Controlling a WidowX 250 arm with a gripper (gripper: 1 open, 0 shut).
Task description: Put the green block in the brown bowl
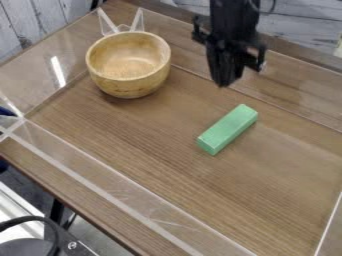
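The green block (227, 129) lies flat on the wooden table, right of centre, pointing diagonally from front-left to back-right. Nothing touches it. My gripper (230, 78) hangs above and behind the block, pointing straight down, well clear of it. Its dark fingers stand close together with nothing between them, and I cannot make out whether there is a gap. The brown bowl (128, 63) stands upright at the back left, holding nothing, a good way left of the gripper.
A clear plastic wall (80, 175) runs along the front and left edges of the table (147, 160). A thin white wire stand (118, 24) pokes up just behind the bowl.
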